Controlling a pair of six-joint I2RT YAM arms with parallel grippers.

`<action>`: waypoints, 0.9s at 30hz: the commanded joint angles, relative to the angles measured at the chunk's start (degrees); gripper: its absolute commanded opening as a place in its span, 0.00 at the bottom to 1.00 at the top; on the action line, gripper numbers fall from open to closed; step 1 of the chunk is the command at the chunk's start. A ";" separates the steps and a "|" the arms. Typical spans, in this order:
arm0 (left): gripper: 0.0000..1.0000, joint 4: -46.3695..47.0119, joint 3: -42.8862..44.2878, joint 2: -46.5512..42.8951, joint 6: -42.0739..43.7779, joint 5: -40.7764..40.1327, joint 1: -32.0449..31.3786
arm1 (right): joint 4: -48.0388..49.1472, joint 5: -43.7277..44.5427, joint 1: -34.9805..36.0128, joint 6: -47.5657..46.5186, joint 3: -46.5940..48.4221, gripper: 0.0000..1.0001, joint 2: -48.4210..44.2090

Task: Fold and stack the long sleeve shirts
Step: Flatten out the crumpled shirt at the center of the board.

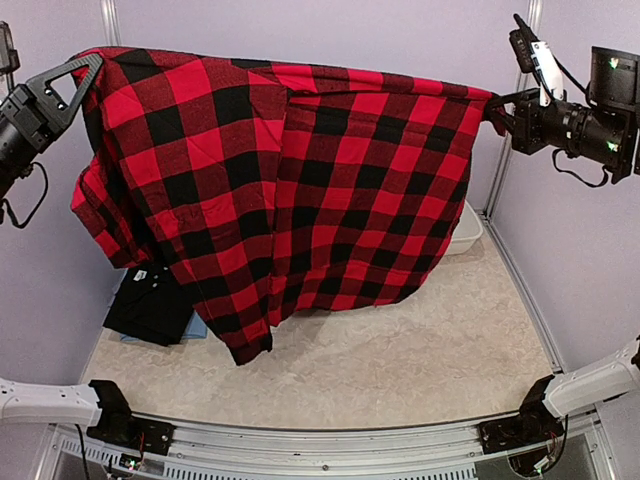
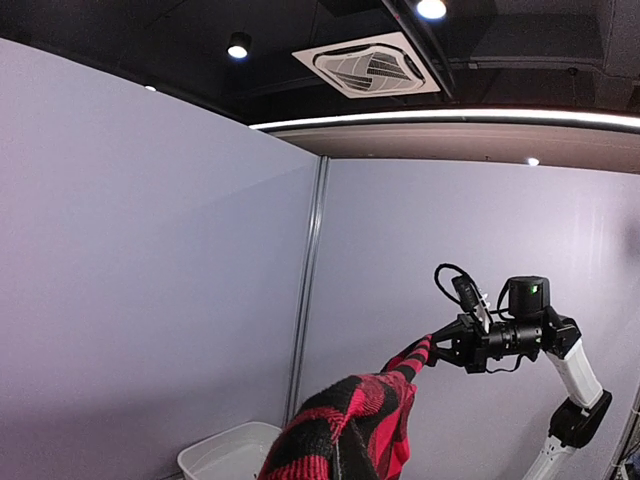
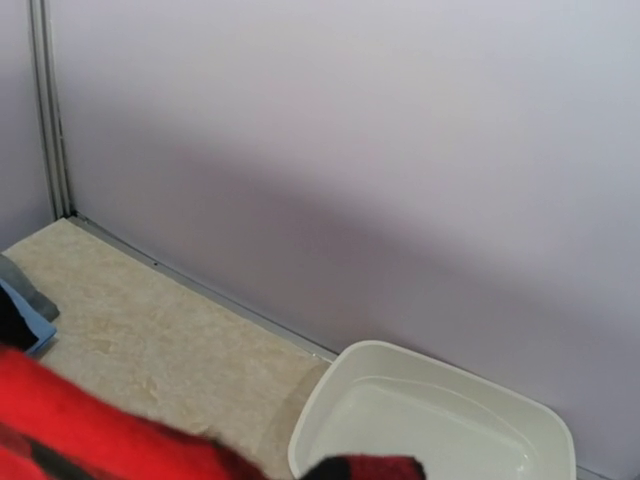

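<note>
Worktop: beige, marbled worktop (image 1: 420,370), the biggest thing out there, with both arm bases at 6 o'clock.
Flannel: the large red-and-black checked flannel shirt (image 1: 300,190) is up in the air, stretched wide from 10 o'clock across to 2 o'clock, its lower hem dangling over the middle of the worktop.
Basin: white rectangular plastic basin (image 1: 468,232) sits at 2 o'clock, tucked in the far corner and half hidden behind the flannel.
Black shirt: black shirt with a white label (image 1: 150,300) lies flat at 8 o'clock.
Blue shirt: a light blue shirt (image 1: 196,328) peeks out from under it.
Left jaws: pressed together, pinching the flannel's 10 o'clock corner.
Right jaws: pressed together, pinching its 2 o'clock end.
</note>
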 commanded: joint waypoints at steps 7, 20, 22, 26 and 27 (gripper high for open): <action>0.00 8.26 -0.30 -2.75 -0.26 2.59 3.43 | 0.31 4.61 -0.51 -0.61 -3.05 0.00 -3.32; 0.00 -6.13 -2.61 7.54 -0.52 -10.03 2.81 | -6.41 8.40 -0.48 4.79 -11.01 0.00 -3.03; 0.00 -6.84 -5.56 6.32 0.17 -8.27 2.74 | -5.80 5.37 -0.49 4.69 -13.09 0.00 -4.86; 0.00 -7.78 -10.26 1.51 0.67 -2.66 2.04 | -6.17 0.46 -0.54 5.30 -14.99 0.00 -8.06; 0.00 -8.05 -11.26 -0.08 0.53 -1.94 1.72 | -6.48 -0.45 -0.54 5.69 -15.29 0.00 -8.71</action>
